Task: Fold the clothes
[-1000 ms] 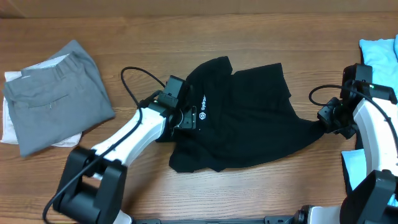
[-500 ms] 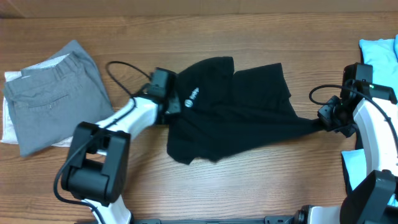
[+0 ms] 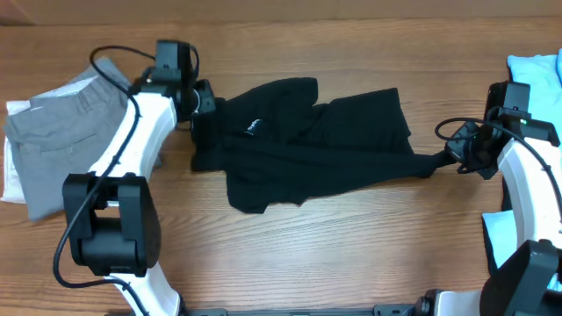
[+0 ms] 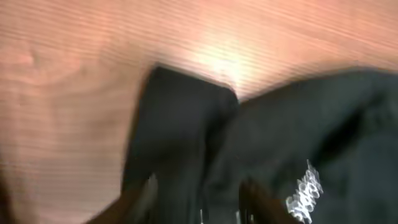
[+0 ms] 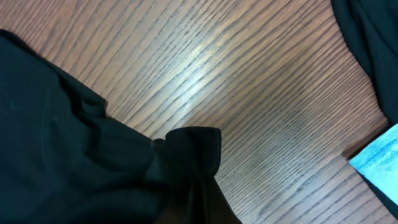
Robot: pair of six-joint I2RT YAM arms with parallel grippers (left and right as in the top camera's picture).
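Note:
The clothes (image 3: 325,145), a black shirt-like garment with white lettering (image 3: 252,127), lie pulled out long across the table's middle. My left gripper (image 3: 204,104) is at their far left end. In the blurred left wrist view its fingers (image 4: 146,194) stand apart with black cloth (image 4: 186,124) between them and the lettering (image 4: 303,190) to the right; whether they pinch the cloth does not show. My right gripper (image 3: 455,160) is shut on the garment's right tip. The right wrist view shows that pinched tip (image 5: 189,149) sticking out past the gripper (image 5: 196,211).
Folded grey trousers (image 3: 70,140) lie on white cloth at the far left, right beside my left arm. A light-blue garment (image 3: 536,75) sits at the back right corner; its edge (image 5: 379,155) shows in the right wrist view. More pale cloth (image 3: 496,233) lies at the right edge.
My left gripper has swung back and left toward the trousers, dragging the garment's left end with it and stretching the garment out. The right gripper has moved slightly back, still shut on the tip.

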